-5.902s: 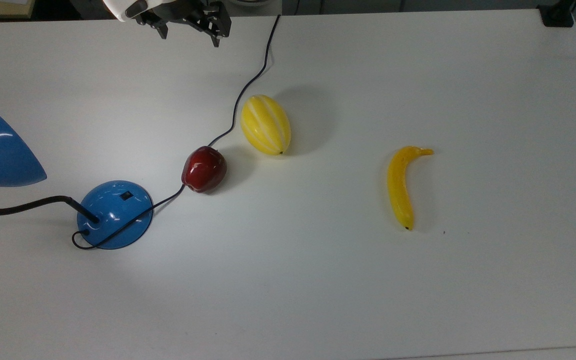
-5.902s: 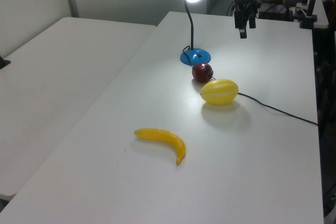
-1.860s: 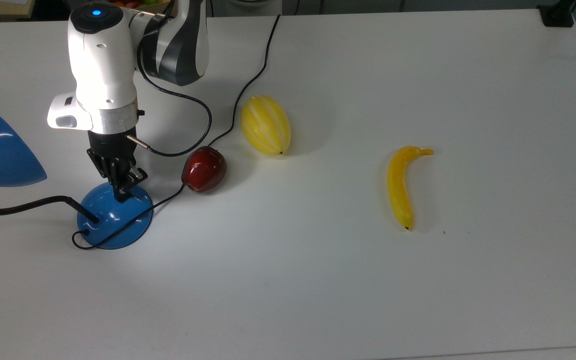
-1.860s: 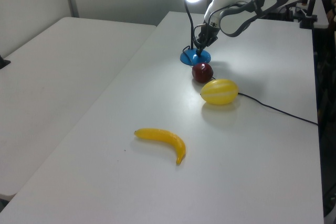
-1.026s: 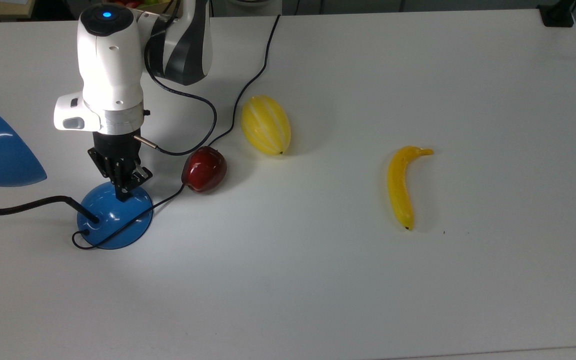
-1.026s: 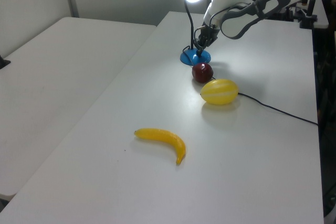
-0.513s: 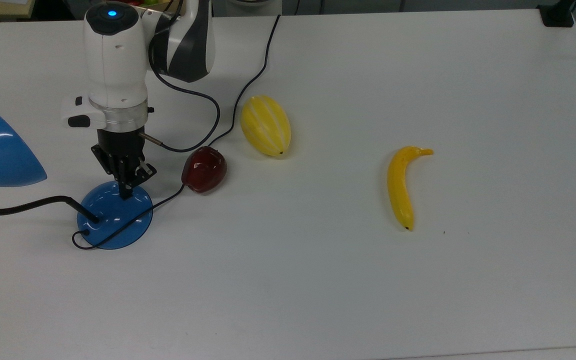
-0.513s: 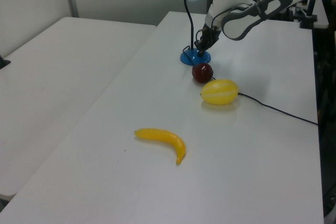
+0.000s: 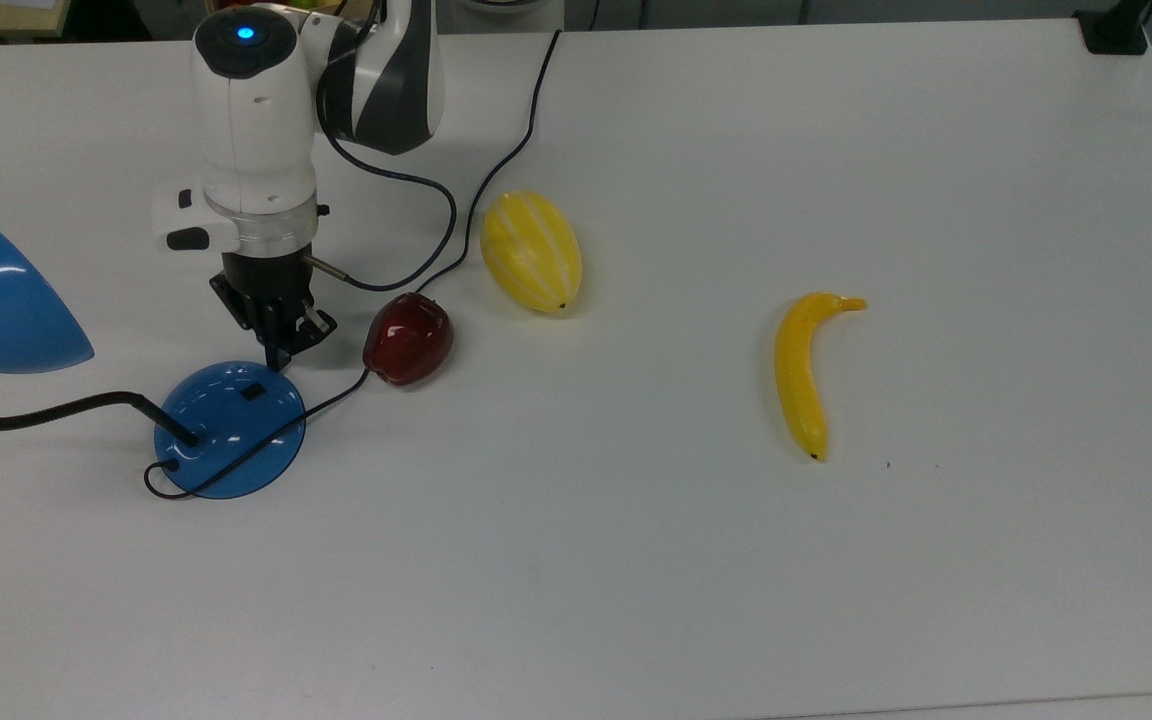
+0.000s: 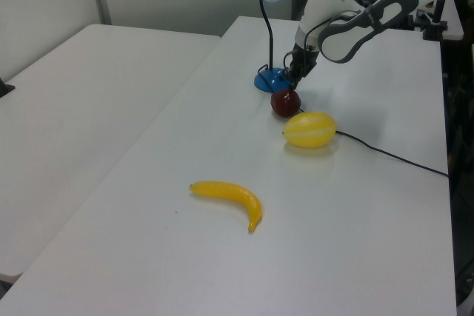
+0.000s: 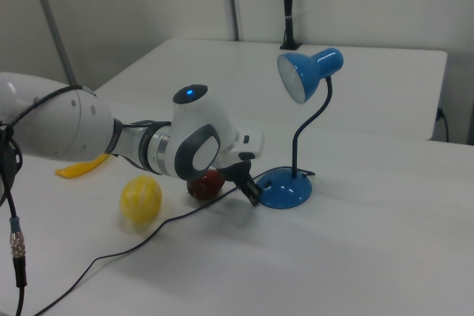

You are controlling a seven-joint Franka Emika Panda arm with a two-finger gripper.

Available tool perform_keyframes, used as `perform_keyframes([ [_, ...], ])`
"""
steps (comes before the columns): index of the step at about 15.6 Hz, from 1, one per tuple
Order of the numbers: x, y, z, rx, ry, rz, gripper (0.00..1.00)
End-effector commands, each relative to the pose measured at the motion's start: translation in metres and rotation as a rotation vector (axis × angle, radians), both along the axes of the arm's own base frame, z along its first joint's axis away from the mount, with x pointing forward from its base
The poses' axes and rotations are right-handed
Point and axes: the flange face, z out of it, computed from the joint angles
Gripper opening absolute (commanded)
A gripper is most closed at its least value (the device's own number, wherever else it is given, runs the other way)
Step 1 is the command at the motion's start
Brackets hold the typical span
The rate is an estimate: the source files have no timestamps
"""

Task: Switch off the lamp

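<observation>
On a white table flanked by pale partition walls, the unlit blue lamp stands at the top view's nine o'clock; the gripper, fingers clenched, hovers just off its base beside an apple, melon and banana.

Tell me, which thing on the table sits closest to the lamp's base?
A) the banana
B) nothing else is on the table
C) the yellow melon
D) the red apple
D: the red apple lies just beside the lamp base, with the melon farther along and the banana farthest.
</observation>
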Motion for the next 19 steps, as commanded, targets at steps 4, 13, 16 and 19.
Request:
perform_keyframes([
  [4, -0.045, -0.002, 0.089, 0.118, 0.245, 0.113, 0.0],
  [13, -0.096, 0.1, 0.176, 0.155, 0.459, 0.422, 0.8],
  [16, -0.104, 0.113, 0.195, 0.148, 0.446, 0.434, 1.0],
  [19, -0.107, 0.122, 0.203, 0.138, 0.444, 0.449, 1.0],
])
